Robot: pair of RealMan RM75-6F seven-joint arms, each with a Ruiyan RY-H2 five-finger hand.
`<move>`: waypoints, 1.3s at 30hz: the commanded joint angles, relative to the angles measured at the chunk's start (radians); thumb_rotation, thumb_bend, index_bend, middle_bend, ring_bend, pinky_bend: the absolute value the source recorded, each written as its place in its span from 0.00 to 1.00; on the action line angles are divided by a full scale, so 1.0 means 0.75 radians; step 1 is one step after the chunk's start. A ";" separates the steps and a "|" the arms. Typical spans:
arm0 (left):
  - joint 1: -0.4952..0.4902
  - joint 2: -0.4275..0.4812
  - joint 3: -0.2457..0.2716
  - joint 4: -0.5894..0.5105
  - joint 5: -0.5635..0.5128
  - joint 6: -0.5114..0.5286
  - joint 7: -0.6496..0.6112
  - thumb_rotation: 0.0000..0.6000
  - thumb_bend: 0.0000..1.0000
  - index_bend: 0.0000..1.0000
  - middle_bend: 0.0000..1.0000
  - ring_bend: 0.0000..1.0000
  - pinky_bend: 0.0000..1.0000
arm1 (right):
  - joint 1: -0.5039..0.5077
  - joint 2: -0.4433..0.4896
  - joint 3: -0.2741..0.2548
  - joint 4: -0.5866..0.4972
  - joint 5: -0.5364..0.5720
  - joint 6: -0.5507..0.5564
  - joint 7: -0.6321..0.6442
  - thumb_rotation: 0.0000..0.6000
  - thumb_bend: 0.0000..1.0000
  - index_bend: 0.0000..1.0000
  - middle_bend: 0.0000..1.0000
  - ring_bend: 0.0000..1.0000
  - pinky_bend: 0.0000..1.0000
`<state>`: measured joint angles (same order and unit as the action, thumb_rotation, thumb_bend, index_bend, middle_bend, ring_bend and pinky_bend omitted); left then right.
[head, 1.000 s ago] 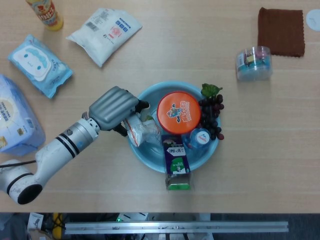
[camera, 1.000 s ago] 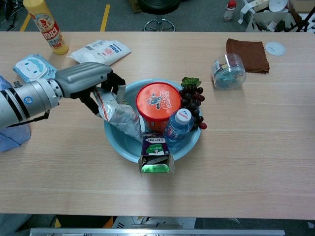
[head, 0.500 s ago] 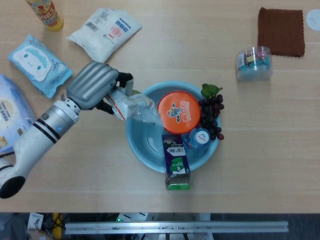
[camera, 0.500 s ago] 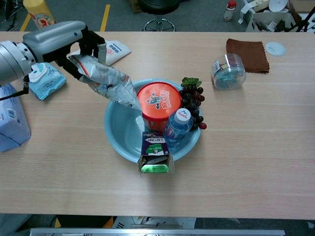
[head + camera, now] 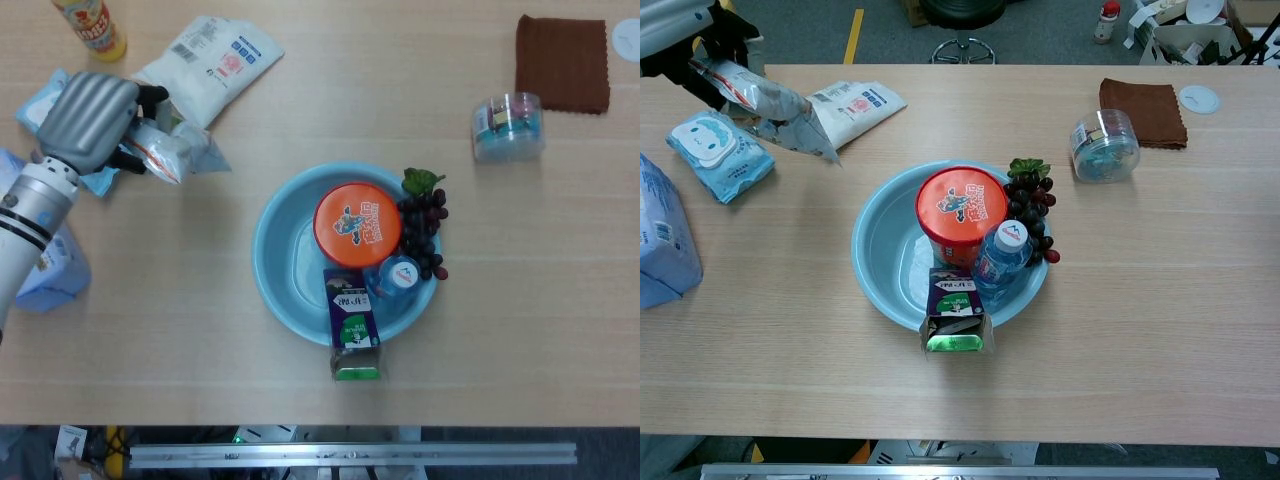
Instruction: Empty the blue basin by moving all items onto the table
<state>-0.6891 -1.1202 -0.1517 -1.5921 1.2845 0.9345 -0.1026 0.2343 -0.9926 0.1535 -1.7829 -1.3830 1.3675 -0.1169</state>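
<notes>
the blue basin sits mid-desk, holding an orange-lidded tub, a water bottle, dark grapes on its right rim and a purple carton over its near rim. the crinkled silver snack bag that hung over the basin's left rim half a second ago is now well left of it, above the desk. the left hand has its fingers curled tight round the bag's top. the right hand is out of sight.
</notes>
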 commanded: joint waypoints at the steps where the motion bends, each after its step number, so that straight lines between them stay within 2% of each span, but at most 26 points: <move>1: 0.020 0.003 0.022 0.056 -0.030 -0.013 0.035 1.00 0.19 0.62 0.69 0.63 0.56 | 0.001 0.001 -0.003 -0.005 -0.001 -0.005 -0.004 1.00 0.31 0.44 0.41 0.40 0.48; 9: 0.074 0.007 0.101 0.140 -0.060 -0.058 0.100 1.00 0.19 0.61 0.68 0.61 0.55 | 0.009 -0.002 -0.005 -0.009 0.002 -0.020 -0.010 1.00 0.31 0.44 0.41 0.40 0.48; 10: 0.075 0.012 0.110 0.141 -0.062 -0.075 0.104 1.00 0.19 0.57 0.64 0.59 0.51 | 0.011 -0.003 -0.005 -0.009 0.001 -0.022 -0.010 1.00 0.31 0.44 0.41 0.40 0.48; 12: 0.076 0.024 0.123 0.135 -0.064 -0.108 0.097 1.00 0.19 0.43 0.51 0.49 0.38 | 0.014 -0.005 -0.005 -0.008 0.000 -0.025 -0.011 1.00 0.31 0.44 0.41 0.40 0.48; 13: 0.074 0.031 0.128 0.131 -0.065 -0.125 0.096 1.00 0.19 0.29 0.40 0.38 0.29 | 0.015 -0.006 -0.005 -0.008 0.000 -0.027 -0.011 1.00 0.31 0.44 0.41 0.40 0.48; 14: 0.072 0.037 0.130 0.124 -0.066 -0.138 0.093 1.00 0.19 0.18 0.31 0.29 0.26 | 0.017 -0.007 -0.005 -0.007 -0.001 -0.030 -0.011 1.00 0.31 0.44 0.41 0.40 0.48; 17: 0.075 0.051 0.122 0.095 -0.059 -0.137 0.074 1.00 0.19 0.02 0.12 0.11 0.22 | 0.023 -0.007 -0.011 -0.006 -0.008 -0.043 -0.013 1.00 0.31 0.44 0.41 0.40 0.48; 20: 0.097 0.062 0.106 0.050 -0.042 -0.080 0.057 1.00 0.19 0.00 0.07 0.06 0.20 | 0.037 -0.002 -0.019 -0.004 -0.024 -0.069 -0.012 1.00 0.31 0.44 0.41 0.40 0.48; 25: 0.146 0.077 0.102 -0.025 -0.012 0.032 0.089 1.00 0.19 0.00 0.07 0.06 0.20 | 0.083 0.001 -0.030 -0.001 -0.076 -0.131 -0.013 1.00 0.30 0.44 0.41 0.40 0.48; 29: 0.187 0.107 0.113 -0.111 0.012 0.100 0.127 1.00 0.19 0.00 0.07 0.06 0.20 | 0.142 -0.017 -0.039 -0.001 -0.122 -0.206 -0.047 1.00 0.21 0.43 0.40 0.39 0.48; 35: 0.235 0.162 0.141 -0.219 0.061 0.151 0.153 1.00 0.19 0.00 0.07 0.06 0.20 | 0.293 -0.079 -0.048 -0.028 -0.106 -0.442 -0.165 1.00 0.02 0.40 0.35 0.32 0.48; 39: 0.260 0.183 0.151 -0.259 0.089 0.181 0.158 1.00 0.19 0.00 0.07 0.06 0.20 | 0.387 -0.158 -0.040 -0.024 -0.037 -0.575 -0.268 1.00 0.00 0.33 0.31 0.28 0.47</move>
<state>-0.4981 -0.9865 -0.0411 -1.7822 1.3469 1.0667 0.0142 0.4708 -1.0645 0.1207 -1.7993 -1.4470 0.9992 -0.2630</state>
